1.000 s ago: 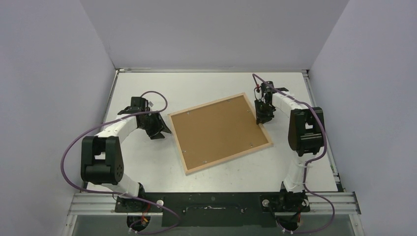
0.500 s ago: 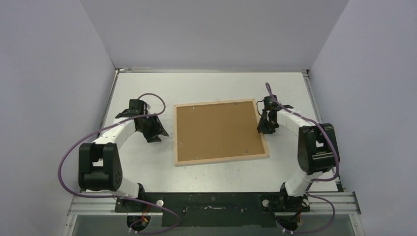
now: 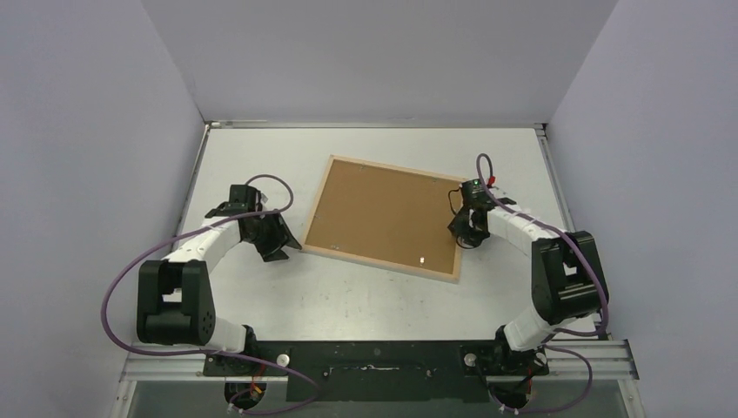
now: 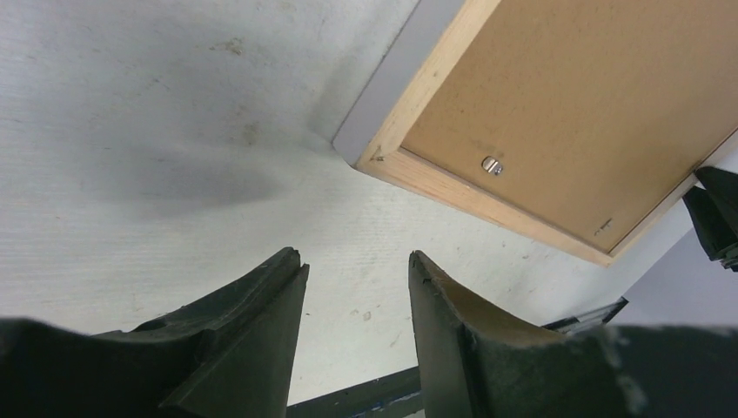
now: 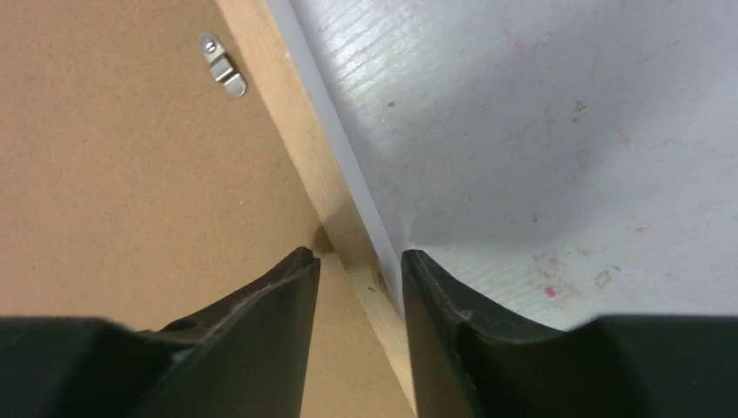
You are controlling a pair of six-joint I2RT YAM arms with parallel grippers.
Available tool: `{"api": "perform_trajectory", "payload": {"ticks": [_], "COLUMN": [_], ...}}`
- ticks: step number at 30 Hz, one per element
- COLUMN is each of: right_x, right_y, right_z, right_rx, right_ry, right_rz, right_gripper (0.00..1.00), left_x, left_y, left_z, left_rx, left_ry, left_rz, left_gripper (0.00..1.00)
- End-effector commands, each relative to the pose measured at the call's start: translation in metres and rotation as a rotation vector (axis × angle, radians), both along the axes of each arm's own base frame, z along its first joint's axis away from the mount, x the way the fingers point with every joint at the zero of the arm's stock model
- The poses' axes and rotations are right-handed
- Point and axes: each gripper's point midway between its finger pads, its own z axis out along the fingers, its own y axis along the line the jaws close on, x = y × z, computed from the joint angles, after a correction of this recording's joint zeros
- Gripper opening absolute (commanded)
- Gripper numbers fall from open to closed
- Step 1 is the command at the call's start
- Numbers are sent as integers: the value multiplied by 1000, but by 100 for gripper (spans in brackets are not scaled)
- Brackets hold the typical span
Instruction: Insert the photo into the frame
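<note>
**Frame swings clockwise, back still shut**

The frame (image 3: 379,261) lies back-up and newly turned, its backing board (image 3: 387,216) in place. The right gripper (image 5: 355,254) straddles its right rail, pinch uncertain. The left gripper (image 4: 355,259) hangs parted and empty off its left corner. The photo is unseen, so loading looks some way off.

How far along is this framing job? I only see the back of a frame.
Not done yet: the frame lies face down with the brown backing board seated in it. No photo shows, so I can't tell whether it is underneath. In hand: the right gripper straddles the frame's edge, while the left gripper hangs open and empty. Left: unclear until the front is seen.
</note>
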Motion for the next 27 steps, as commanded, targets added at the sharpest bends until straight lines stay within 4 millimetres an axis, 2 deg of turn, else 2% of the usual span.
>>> {"api": "perform_trajectory", "payload": {"ticks": [1, 4, 6, 7, 9, 10, 13, 15, 18, 21, 24, 27], "right_x": [14, 15, 22, 26, 38, 45, 62, 80, 113, 148, 181, 212], "right_y": [-4, -16, -20, -17, 3, 17, 47, 56, 58, 64, 57, 45], "right_z": [42, 70, 85, 91, 99, 103, 101, 104, 104, 95, 82, 74], "right_rx": [-17, -94, -134, -134, -107, -82, -49, -34, -41, -1, -19, -47], "right_ry": [-142, -178, -200, -209, -237, -250, -243, -257, -280, -289, -297, -348], "right_rz": [-26, 5, 42, 69, 180, 244, 370, 387, 376, 376, 346, 299], "right_gripper": [50, 64, 67, 68, 68, 67, 66, 65, 65, 60, 56, 56], "left_x": [9, 10, 10, 9, 11, 11, 11, 7, 0, -10, -17, -20], "left_y": [-16, -19, -20, -21, -23, -24, -24, -22, -15, -17, -24, -31], "left_z": [6, 0, -5, -8, -13, -16, -24, -31, -41, -48, -55, -62], "left_rx": [-78, -77, -79, -82, -90, -93, -82, -61, 16, 49, 54, 72], "left_ry": [-42, -27, -12, -5, -8, -12, -2, 14, 41, 63, 71, 70], "left_rz": [-21, -17, -7, 0, 8, 10, 23, 33, 41, 31, 27, 21], "left_gripper": [45, 46, 45, 45, 42, 34, 26, 23, 21, 20, 20, 19]}}
